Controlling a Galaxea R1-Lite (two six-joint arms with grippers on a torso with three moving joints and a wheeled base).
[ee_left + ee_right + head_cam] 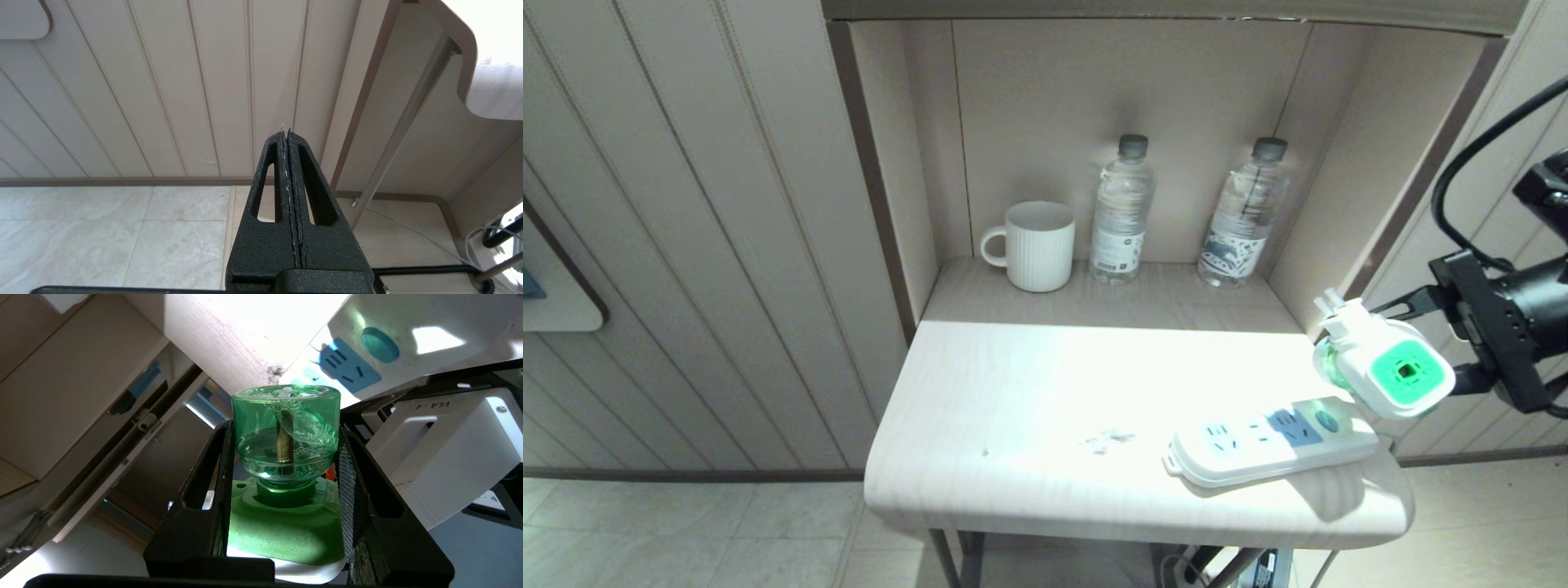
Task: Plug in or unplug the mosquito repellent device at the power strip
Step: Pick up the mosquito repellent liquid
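Woodgrain tabletop (1013, 425), pale w/ rounded corners and a thick soft edge, juts out from a recessed niche; bright light washes its middle, and a small smudge sits near the centre-right. Grooved beige wall panels to the left, pale marbled floor tiles below. At the niche back: ribbed white ceramic mug (1033, 245) w/ loop handle, plus two clear plastic water bottles (1121, 214) w/ grey caps and printed labels, upright, standing apart from each other.

Power strip (1270, 441) is a flat glossy white bar w/ rounded ends, lying at an angle on the table's front right corner; pale-blue socket faces in a row, round teal button at its far end.

Mosquito repellent device (1388, 367) is off the strip, held in the air just above and right of the strip's button end. White rounded head, green square centre facing the head cam, plug prongs sticking up toward the niche. Right wrist view shows the translucent green bottle (286, 428), ribbed relief on the glass, wick rod inside, screwed into a green collar.

Right gripper (286, 498) comes in from the right edge, tilted downward, textured black fingers (359, 490) clamped on either side of the device at the bottle.

Left gripper (289, 139) hangs low beside the table, aimed at the wall panels, jaws pressed together, holding nothing.
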